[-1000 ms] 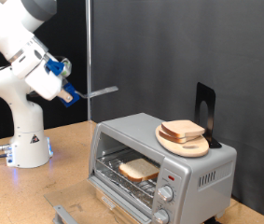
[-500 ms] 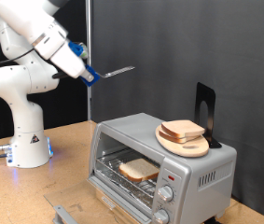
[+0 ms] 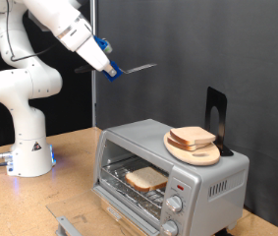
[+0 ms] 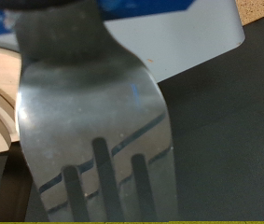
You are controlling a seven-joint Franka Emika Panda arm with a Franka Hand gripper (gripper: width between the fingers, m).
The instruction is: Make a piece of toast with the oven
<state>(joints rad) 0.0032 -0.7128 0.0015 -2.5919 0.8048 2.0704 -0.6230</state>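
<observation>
The silver oven (image 3: 217,177) stands at the exterior view's lower right with its glass door (image 3: 80,218) dropped open. One piece of toast (image 3: 146,178) lies on the wire rack inside. Two more slices lie stacked on a round light-wood board (image 3: 195,155) on the oven's top. My gripper (image 3: 109,67), with blue fingers, is high above and to the exterior view's left of the oven, shut on the handle of a slotted metal spatula (image 3: 139,69) whose blade points right. In the wrist view the spatula blade (image 4: 94,121) fills about half the frame.
A black upright stand (image 3: 215,116) sits on the oven's top behind the board. Two round knobs (image 3: 175,206) are on the oven's right front. The arm's white base (image 3: 28,147) stands on the wooden table at left. A dark backdrop is behind.
My arm has swung upward and to the exterior view's right, carrying the spatula from beside the base to high above the oven's left side. The toast and oven have not moved.
</observation>
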